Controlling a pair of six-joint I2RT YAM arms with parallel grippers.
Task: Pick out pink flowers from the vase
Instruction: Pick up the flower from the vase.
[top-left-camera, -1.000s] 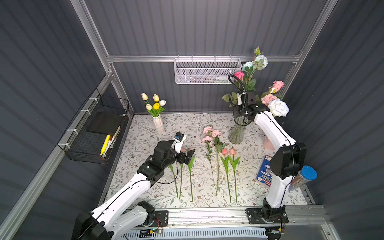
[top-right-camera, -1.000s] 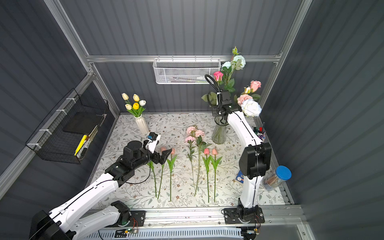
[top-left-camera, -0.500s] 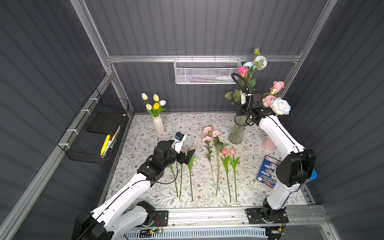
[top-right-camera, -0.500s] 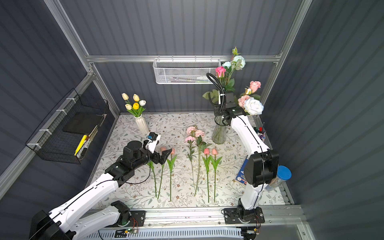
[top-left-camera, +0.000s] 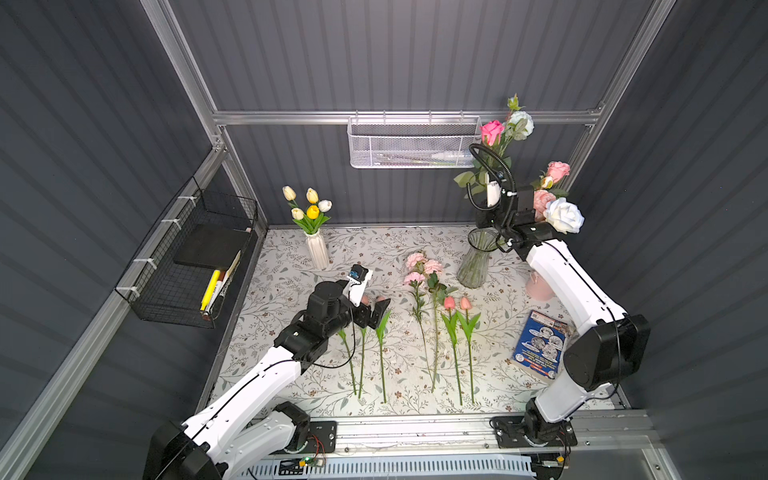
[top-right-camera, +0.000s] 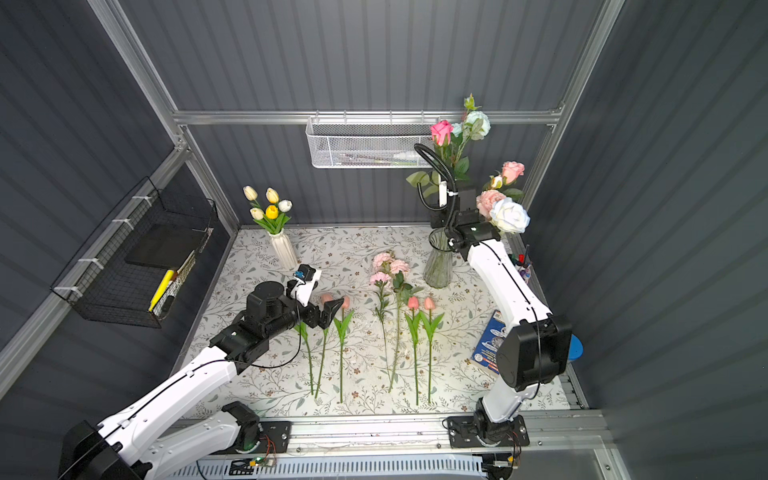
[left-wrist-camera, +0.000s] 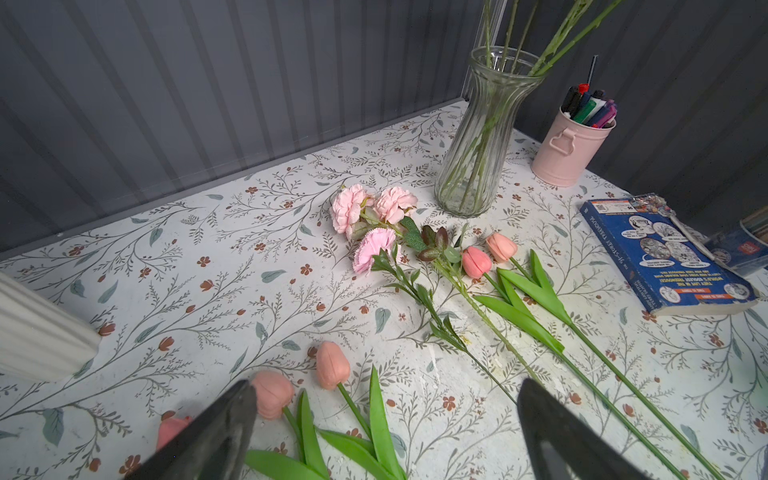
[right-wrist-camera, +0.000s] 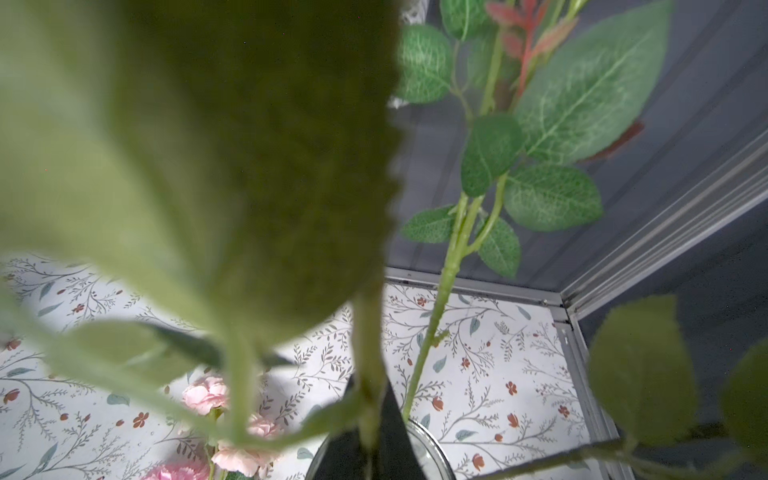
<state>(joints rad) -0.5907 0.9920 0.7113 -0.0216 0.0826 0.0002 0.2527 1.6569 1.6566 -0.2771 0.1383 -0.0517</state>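
Observation:
The glass vase (top-left-camera: 476, 262) (left-wrist-camera: 478, 145) stands at the back right. My right gripper (right-wrist-camera: 370, 436) is shut on the green stem of a bright pink rose (top-left-camera: 491, 132) (top-right-camera: 441, 132) and holds it just above the vase mouth (right-wrist-camera: 432, 453). Pale pink roses (top-left-camera: 556, 170) stay in the vase beside a white rose (top-left-camera: 563, 216) and a pale blue one (top-left-camera: 521, 122). Pink carnation sprays (top-left-camera: 419, 266) (left-wrist-camera: 374, 212) and pink tulips (top-left-camera: 455, 302) (left-wrist-camera: 488, 255) lie in a row on the table. My left gripper (top-left-camera: 374, 309) (left-wrist-camera: 386, 388) hovers open over three more pink tulips (left-wrist-camera: 332, 365).
A white ribbed vase (top-left-camera: 318, 249) of yellow and cream tulips stands at the back left. A pink pen cup (left-wrist-camera: 569, 145) and a blue book (top-left-camera: 540, 345) lie at the right. A black wire basket (top-left-camera: 195, 266) hangs on the left wall, a white mesh basket (top-left-camera: 411, 141) on the back wall.
My right gripper has risen with the bright pink rose, drawing its stem up out of the vase. The left arm has stayed still.

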